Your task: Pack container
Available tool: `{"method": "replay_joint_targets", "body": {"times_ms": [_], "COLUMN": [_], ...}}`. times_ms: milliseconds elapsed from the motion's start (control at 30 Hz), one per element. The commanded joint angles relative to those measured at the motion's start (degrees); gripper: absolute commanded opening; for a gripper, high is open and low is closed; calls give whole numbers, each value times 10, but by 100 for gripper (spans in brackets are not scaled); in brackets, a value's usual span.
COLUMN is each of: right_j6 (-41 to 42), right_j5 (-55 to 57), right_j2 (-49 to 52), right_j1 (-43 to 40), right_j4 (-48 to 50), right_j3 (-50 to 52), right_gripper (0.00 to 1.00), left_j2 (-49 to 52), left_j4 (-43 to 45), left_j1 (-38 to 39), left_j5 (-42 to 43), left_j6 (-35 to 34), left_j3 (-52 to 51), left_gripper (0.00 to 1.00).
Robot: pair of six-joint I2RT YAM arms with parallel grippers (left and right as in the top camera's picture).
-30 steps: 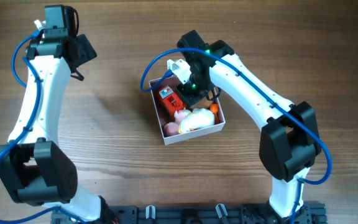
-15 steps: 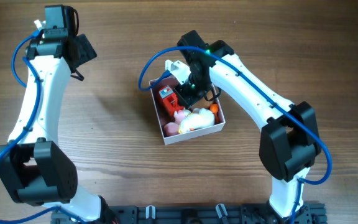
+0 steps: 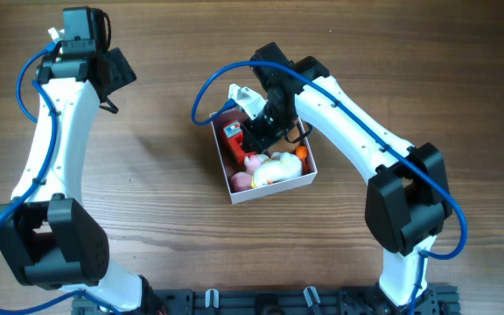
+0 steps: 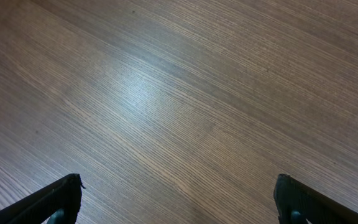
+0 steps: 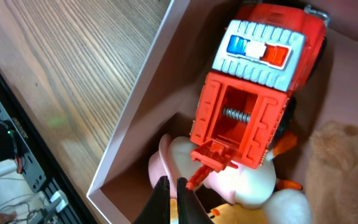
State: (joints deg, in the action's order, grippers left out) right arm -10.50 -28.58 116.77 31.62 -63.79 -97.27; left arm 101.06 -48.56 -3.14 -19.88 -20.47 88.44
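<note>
The container (image 3: pixel 270 190) is a small white box with a dusty pink inside, at mid-table. In it lie a red toy truck (image 3: pixel 232 134) with a blue and white light bar, a pink and white toy (image 3: pixel 254 163), a white plush (image 3: pixel 277 169) and something orange (image 3: pixel 301 152). My right gripper (image 3: pixel 252 136) hangs inside the box over the truck. In the right wrist view its shut tips (image 5: pixel 169 186) hold nothing, just beside the red truck (image 5: pixel 260 81) and above the pink and white toy (image 5: pixel 241 183). My left gripper (image 3: pixel 116 70) is far left, open over bare wood (image 4: pixel 179 199).
The container's white wall (image 5: pixel 138 112) runs diagonally left of the right fingers, with wooden table beyond it. A brown plush (image 5: pixel 347 155) fills the box's right side. A black rail (image 3: pixel 261 302) lines the table's front edge.
The right gripper has shifted slightly to the left over the container, staying shut. The left arm has not moved.
</note>
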Motion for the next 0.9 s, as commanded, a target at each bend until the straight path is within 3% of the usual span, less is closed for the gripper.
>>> {"method": "replay_joint_targets", "body": {"times_ms": [0, 533, 633, 667, 867], "right_j6": [-2, -12, 24, 30, 30], "right_j5": [-32, -29, 55, 133, 165], "right_j2": [-12, -12, -12, -12, -6], "right_j1": [-2, -31, -44, -52, -48], "right_j4": [15, 72, 65, 51, 46], "right_j3": [-14, -47, -49, -48, -42], "right_gripper": [4, 4, 4, 4, 4], "left_j2": [2, 2, 2, 2, 2], "left_j4": [1, 0, 0, 0, 0], "left_j1": [-2, -2, -2, -2, -2], "left_j5": [-5, -5, -5, -5, -5], "left_j6": [5, 5, 5, 5, 5], "left_j3": [-4, -4, -4, -4, -4], "left_gripper": [100, 100, 100, 100, 100]}}
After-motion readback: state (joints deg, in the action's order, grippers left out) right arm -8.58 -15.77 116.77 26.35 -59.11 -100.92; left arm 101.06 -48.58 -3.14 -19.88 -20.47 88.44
